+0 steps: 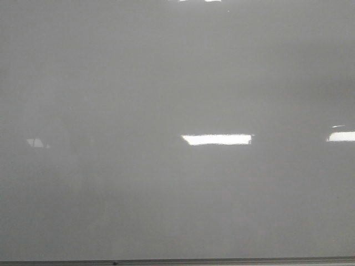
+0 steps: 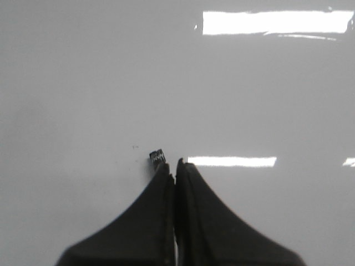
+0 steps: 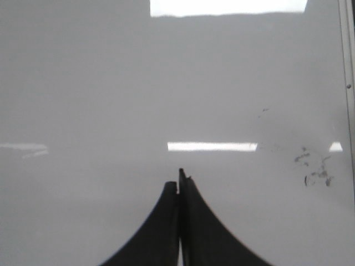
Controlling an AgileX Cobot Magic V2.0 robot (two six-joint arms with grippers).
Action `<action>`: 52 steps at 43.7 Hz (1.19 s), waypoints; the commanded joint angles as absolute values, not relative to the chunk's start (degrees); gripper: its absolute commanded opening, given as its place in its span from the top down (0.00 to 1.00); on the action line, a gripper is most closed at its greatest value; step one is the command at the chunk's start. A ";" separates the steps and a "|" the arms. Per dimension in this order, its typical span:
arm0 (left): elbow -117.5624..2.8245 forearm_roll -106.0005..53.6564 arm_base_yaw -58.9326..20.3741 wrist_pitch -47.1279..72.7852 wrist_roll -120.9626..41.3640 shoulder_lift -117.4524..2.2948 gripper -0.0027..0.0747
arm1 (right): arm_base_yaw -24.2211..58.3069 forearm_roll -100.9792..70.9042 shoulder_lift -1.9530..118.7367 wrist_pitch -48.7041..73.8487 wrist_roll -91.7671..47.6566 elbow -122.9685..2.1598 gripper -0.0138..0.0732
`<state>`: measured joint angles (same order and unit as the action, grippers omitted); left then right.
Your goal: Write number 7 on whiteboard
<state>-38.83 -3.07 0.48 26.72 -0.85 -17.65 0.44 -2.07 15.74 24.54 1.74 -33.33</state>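
The whiteboard is a glossy pale grey board that fills the front view, with a thin dark bottom edge. No number 7 shows on it in any view. Neither gripper shows in the front view. In the left wrist view my left gripper is over the board, its jaws pressed together. A small black piece with white lettering pokes out at one fingertip; I cannot tell what it is. In the right wrist view my right gripper is shut and empty over the board.
Bright rectangular light reflections lie on the board. In the right wrist view faint black smudges mark the board near its metal frame edge.
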 commanded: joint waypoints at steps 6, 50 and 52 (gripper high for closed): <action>-41.51 -3.65 0.33 27.45 -0.34 -24.48 0.99 | 0.18 -1.28 24.69 26.18 1.74 -37.68 0.92; -40.05 3.20 -1.66 32.57 7.42 -41.26 0.36 | 7.11 -1.30 36.08 31.21 -2.39 -37.40 0.23; -40.05 3.33 -1.66 30.77 8.36 -42.66 0.37 | 7.11 -1.30 36.08 31.07 -2.39 -37.40 0.23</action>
